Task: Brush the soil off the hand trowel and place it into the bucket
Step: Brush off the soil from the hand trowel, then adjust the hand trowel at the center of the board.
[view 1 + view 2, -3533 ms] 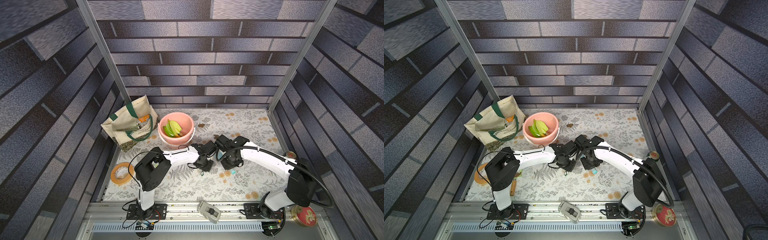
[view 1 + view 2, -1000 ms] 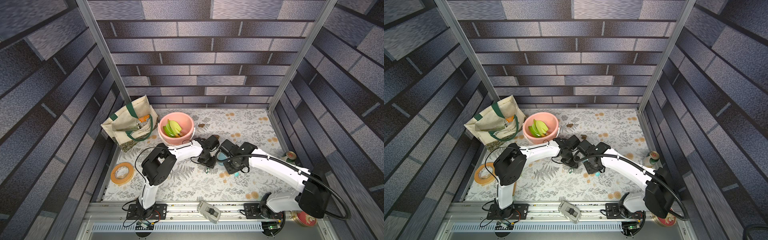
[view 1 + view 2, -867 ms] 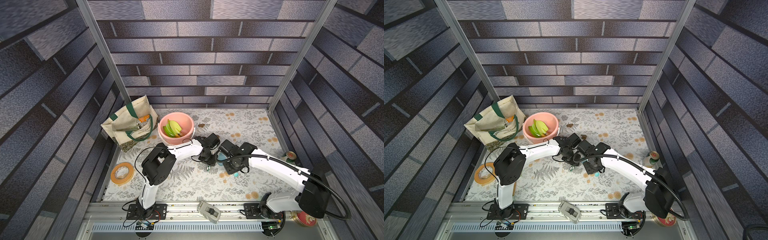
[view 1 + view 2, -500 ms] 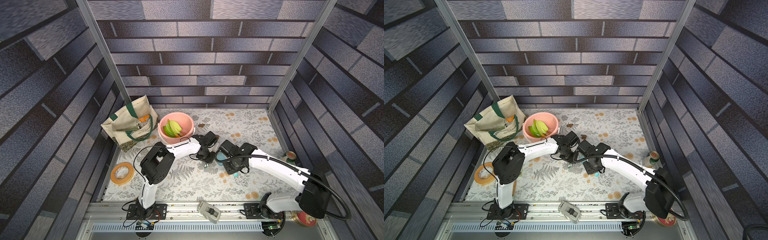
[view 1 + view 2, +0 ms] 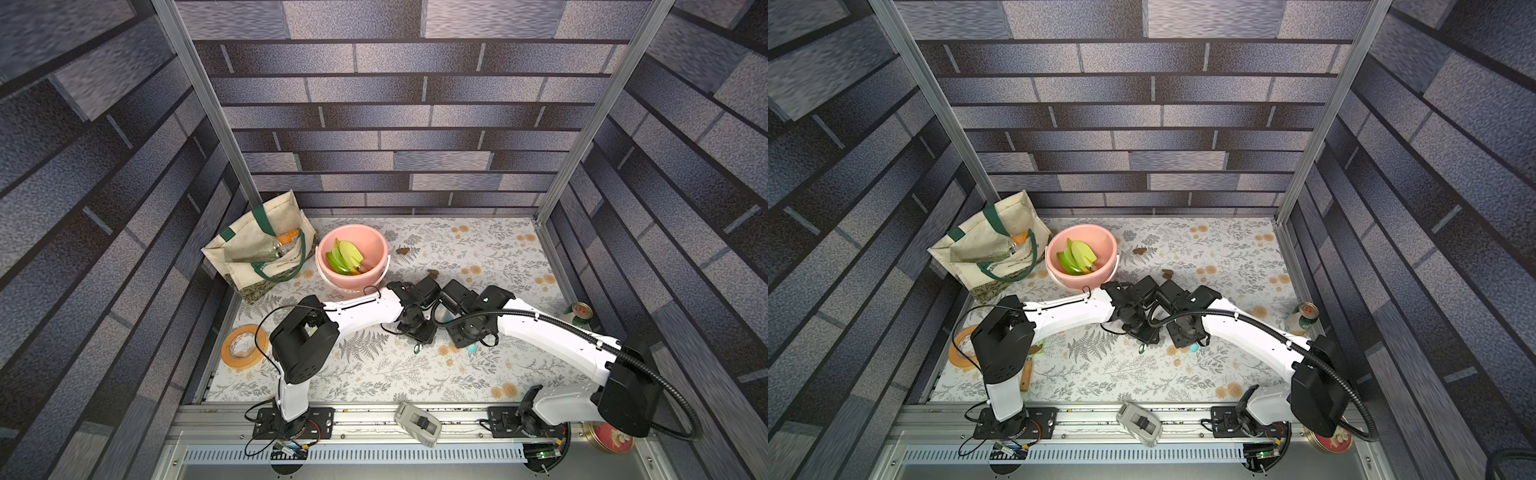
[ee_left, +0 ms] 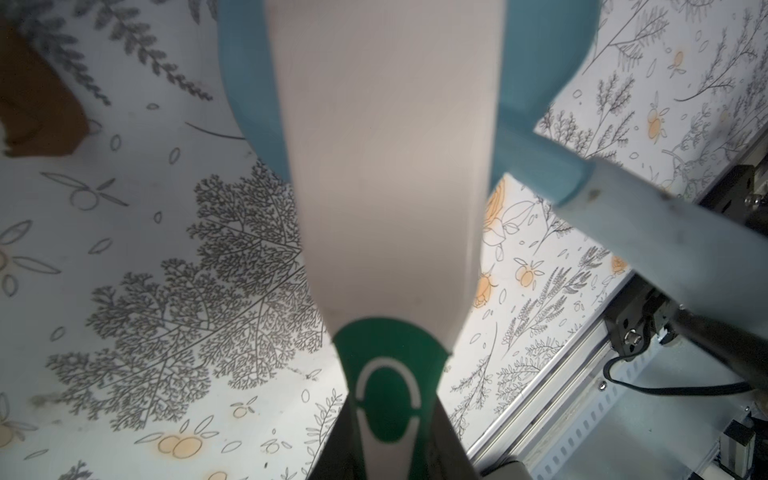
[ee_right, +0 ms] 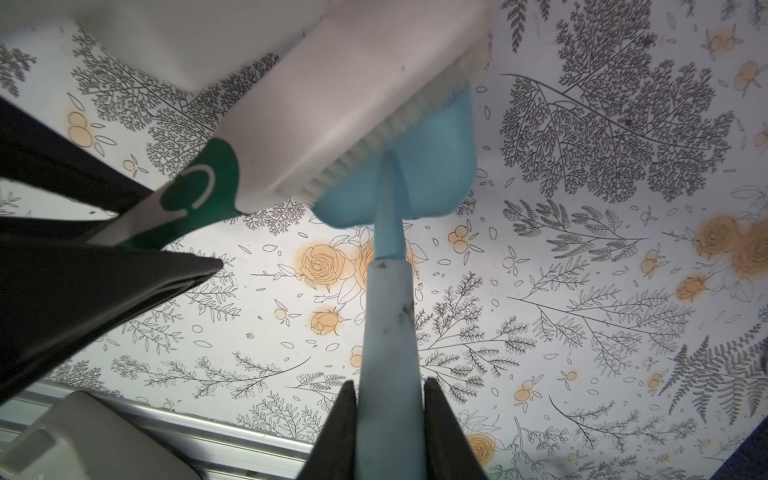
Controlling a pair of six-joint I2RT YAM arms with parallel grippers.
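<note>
While my right gripper [image 7: 390, 395] pinches the trowel [image 7: 388, 299] handle, my left gripper [image 6: 390, 419] clamps the brush [image 6: 386, 166], bristles touching the blade ahead of the right jaws.

Grey brick walls [image 5: 374, 83], floral tabletop [image 5: 490, 253]

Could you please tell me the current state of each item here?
hand trowel: handle gripped in right end effector, blade under the bristles.
brush: gripped in left end effector, bristles against trowel blade.
bucket: upright, green trowels inside.
tote bag: upright, open.
soil: two blobs on tablecloth.
tape roll: lying flat.
</note>
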